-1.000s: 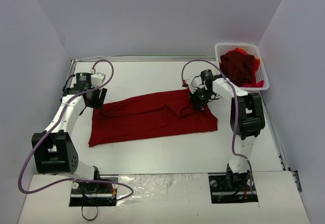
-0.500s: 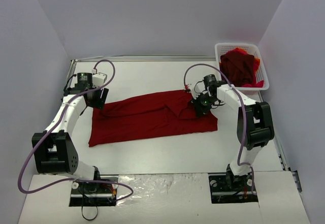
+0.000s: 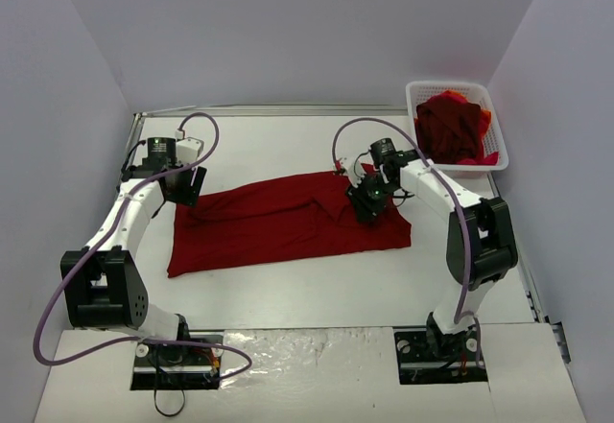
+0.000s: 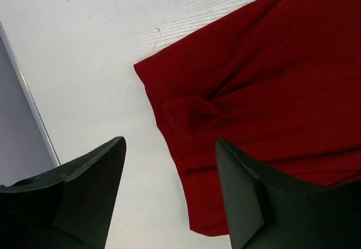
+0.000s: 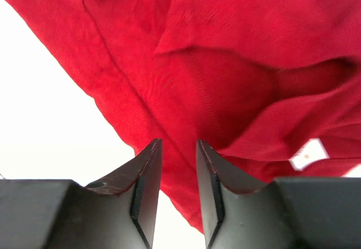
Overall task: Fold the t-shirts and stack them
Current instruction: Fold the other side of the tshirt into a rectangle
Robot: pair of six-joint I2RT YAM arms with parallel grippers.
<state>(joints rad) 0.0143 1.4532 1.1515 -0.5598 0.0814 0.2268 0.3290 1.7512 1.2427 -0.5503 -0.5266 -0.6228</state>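
Cloth lies spread across the middle of the surface (image 3: 288, 293): one dark red t-shirt (image 3: 278, 222), flattened for folding. Your left jaws hang wide open over its far left corner, ready to pinch. Your right jaws stand barely parted above a rumpled fold, clamping nothing visible. More shirts (image 3: 451, 128) wait in the basket (image 3: 500, 145).

t-shirt (image 3: 278, 226): dark red | basket (image 3: 451, 84): white mesh | table (image 3: 317, 289): white
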